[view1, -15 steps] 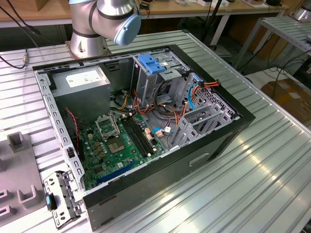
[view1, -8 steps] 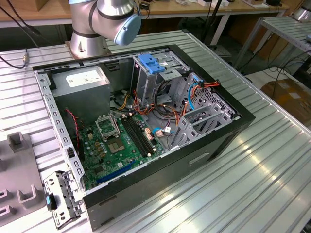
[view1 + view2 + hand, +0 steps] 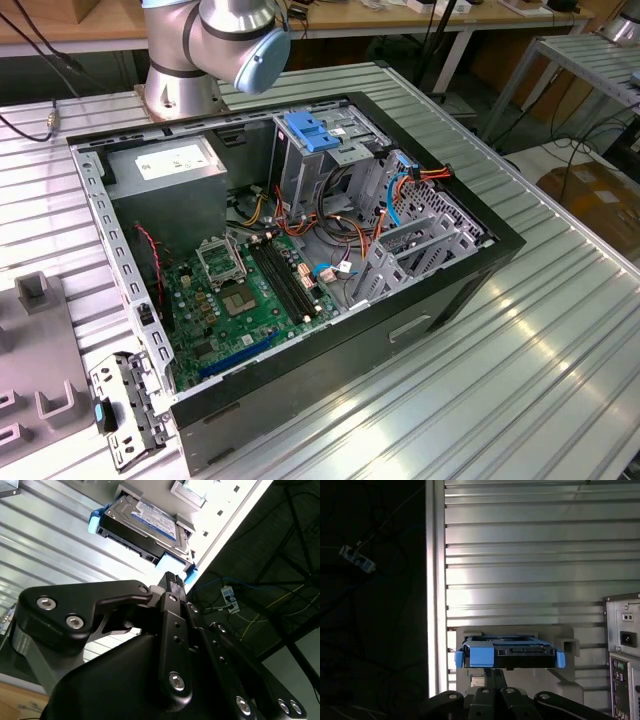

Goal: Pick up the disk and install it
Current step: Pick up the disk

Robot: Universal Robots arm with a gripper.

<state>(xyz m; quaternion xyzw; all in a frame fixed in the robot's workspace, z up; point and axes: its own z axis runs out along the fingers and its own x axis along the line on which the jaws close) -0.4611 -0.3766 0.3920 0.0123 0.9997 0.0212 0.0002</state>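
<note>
In both wrist views, the disk (image 3: pixel 507 656), a flat dark rectangular hard drive framed by bright blue plastic carrier rails, seated in a pale grey moulded holder (image 3: pixel 520 631) on the ribbed aluminium worktop (image 3: pixel 535 555), close to the worktop's edge. Hard to tell whether lying flat or propped on edge; presented with one long edge turned toward the arm, probably to leave that edge and the blue rails free for a pinch. Not yet picked up. Poised near it with the black two-finger gripper (image 3: pixel 493 674), fingertips pressed together with nothing between them, to judge by the first wrist view. Lined up with the middle of the disk, yet apart from it as far as the second wrist view (image 3: pixel 172 580) allows. In the exterior view, an open black computer case (image 3: pixel 500 245) laid on its side with the panel off, likely so as to keep the grey metal drive cage (image 3: pixel 330 180) and its light-blue ribbed latch piece (image 3: pixel 315 132) reachable from above. Just behind the case, the silver base of the arm (image 3: pixel 190 60), mounted on the worktop.
</note>
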